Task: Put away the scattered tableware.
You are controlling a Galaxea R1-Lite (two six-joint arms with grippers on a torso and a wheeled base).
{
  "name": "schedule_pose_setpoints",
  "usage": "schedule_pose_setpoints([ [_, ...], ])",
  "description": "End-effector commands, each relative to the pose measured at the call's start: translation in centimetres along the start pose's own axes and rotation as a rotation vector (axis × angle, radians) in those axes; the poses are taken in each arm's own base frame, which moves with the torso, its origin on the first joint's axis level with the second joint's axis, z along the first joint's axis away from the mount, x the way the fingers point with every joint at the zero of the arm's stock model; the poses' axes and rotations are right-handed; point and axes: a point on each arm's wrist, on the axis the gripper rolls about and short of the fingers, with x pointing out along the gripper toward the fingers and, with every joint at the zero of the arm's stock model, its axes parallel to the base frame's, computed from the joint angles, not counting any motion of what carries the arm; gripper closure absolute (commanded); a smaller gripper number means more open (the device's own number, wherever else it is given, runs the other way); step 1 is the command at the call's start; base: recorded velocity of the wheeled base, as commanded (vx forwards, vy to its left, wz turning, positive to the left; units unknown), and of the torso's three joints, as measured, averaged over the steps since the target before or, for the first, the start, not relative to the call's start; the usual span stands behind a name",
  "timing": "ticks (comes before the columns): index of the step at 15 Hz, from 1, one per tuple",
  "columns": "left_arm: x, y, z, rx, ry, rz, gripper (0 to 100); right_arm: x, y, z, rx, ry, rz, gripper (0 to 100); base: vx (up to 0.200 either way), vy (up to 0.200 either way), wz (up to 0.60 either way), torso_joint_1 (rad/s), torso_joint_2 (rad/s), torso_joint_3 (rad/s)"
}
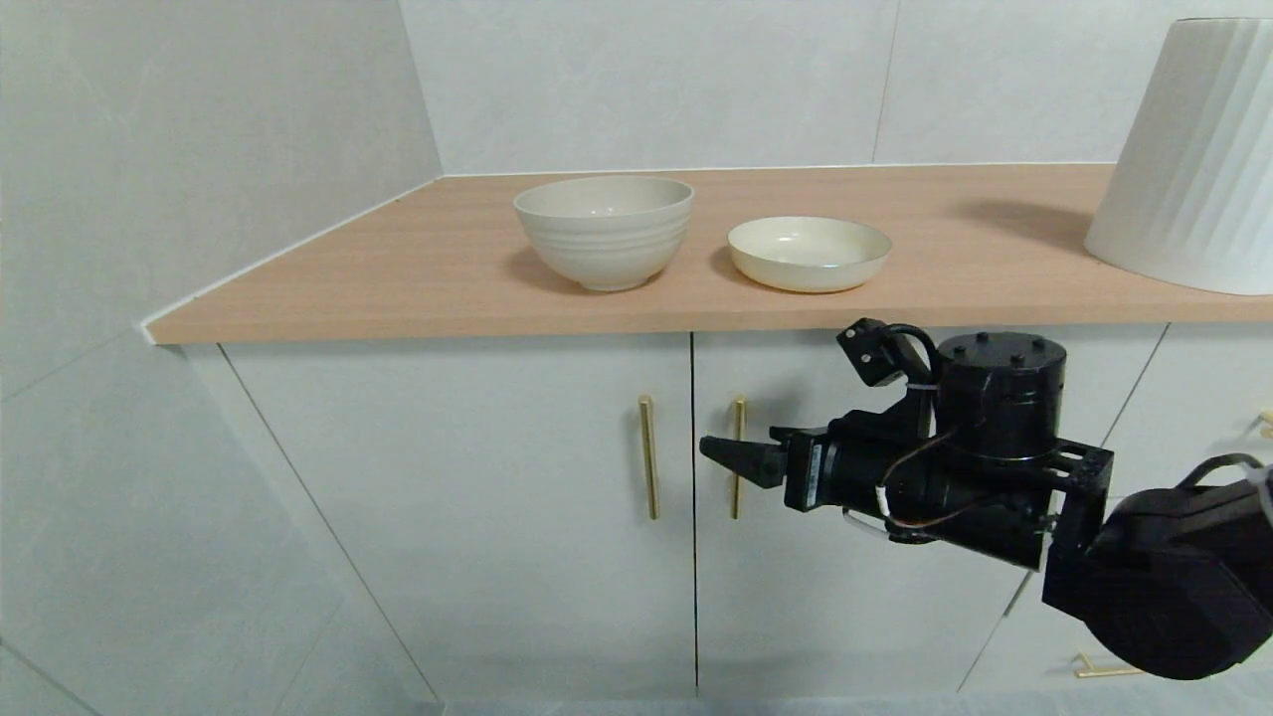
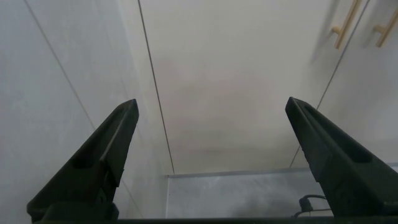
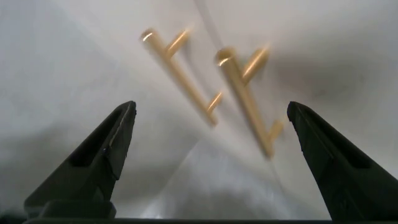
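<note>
A large cream bowl point(image 1: 604, 231) and a shallow cream dish point(image 1: 809, 253) stand side by side on the wooden countertop point(image 1: 398, 278). Below them are two white cabinet doors with gold bar handles, the left handle point(image 1: 648, 455) and the right handle point(image 1: 738, 497). My right gripper point(image 1: 720, 453) is in front of the doors at handle height, its tip by the right handle. In the right wrist view this gripper point(image 3: 210, 107) is open, with both handles point(image 3: 249, 102) ahead between its fingers, touching nothing. My left gripper point(image 2: 212, 102) is open and empty, low down, facing a white cabinet panel.
A tall white ribbed shade point(image 1: 1188, 159) stands on the counter at the far right. A tiled wall closes off the left side and the back. More cabinet doors continue to the right, with another gold handle point(image 1: 1104, 668) low down.
</note>
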Motion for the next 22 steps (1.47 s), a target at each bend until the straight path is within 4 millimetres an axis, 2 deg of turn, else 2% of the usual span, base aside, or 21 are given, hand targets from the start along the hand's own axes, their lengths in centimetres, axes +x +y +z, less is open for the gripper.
schedule_pose_setpoints([
  [1, 0.0, 0.0, 0.0, 0.0, 0.0, 0.0, 0, 2.1, -0.5, -2.2, 0.005, 0.003, -0.034, 0, 0.0, 0.0, 0.0, 0.0, 0.0, 0.0],
  [5, 0.0, 0.0, 0.0, 0.0, 0.0, 0.0, 0, 2.8, -0.6, -2.8, 0.011, -0.012, -0.035, 0, 0.0, 0.0, 0.0, 0.0, 0.0, 0.0],
  [10, 0.0, 0.0, 0.0, 0.0, 0.0, 0.0, 0, 2.7, 0.2, -2.5, 0.083, -0.019, -0.002, 0, 0.0, 0.0, 0.0, 0.0, 0.0, 0.0],
  [15, 0.0, 0.0, 0.0, 0.0, 0.0, 0.0, 0, 2.2, 0.9, -2.4, 0.081, -0.02, 0.016, 0, 0.0, 0.0, 0.0, 0.0, 0.0, 0.0],
  [22, 0.0, 0.0, 0.0, 0.0, 0.0, 0.0, 0, 0.5, 1.9, -2.1, 0.103, 0.017, 0.108, 0, 0.0, 0.0, 0.0, 0.0, 0.0, 0.0],
])
